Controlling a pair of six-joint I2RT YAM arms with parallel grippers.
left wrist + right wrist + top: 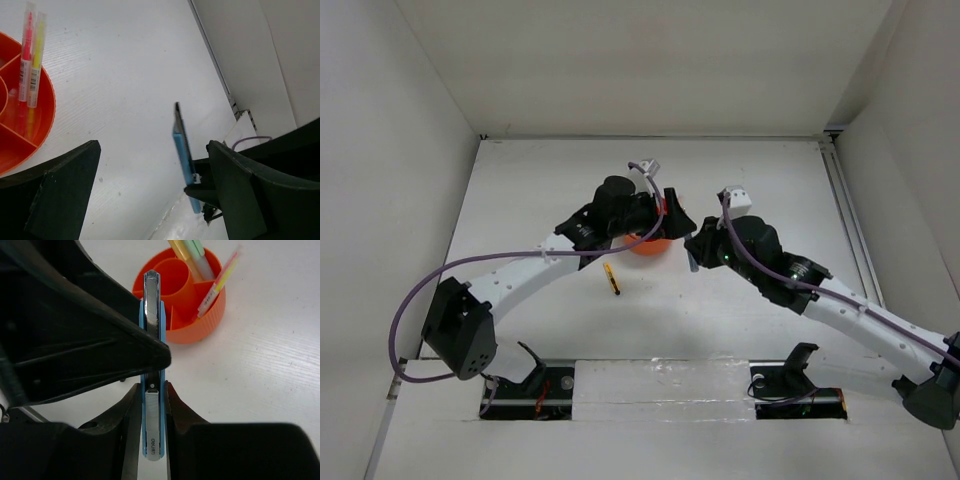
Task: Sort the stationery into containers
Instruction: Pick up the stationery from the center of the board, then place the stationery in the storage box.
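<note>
The right end effector clamps a blue utility knife at lower centre, just short of the orange organizer tub at upper right. The left end effector gapes wide, gripping nothing. A yellow-and-black utility knife lies on the table near frame centre.

Glossy orange plastic tub, blue plastic cutter with metal blade, matt white tabletop
</note>
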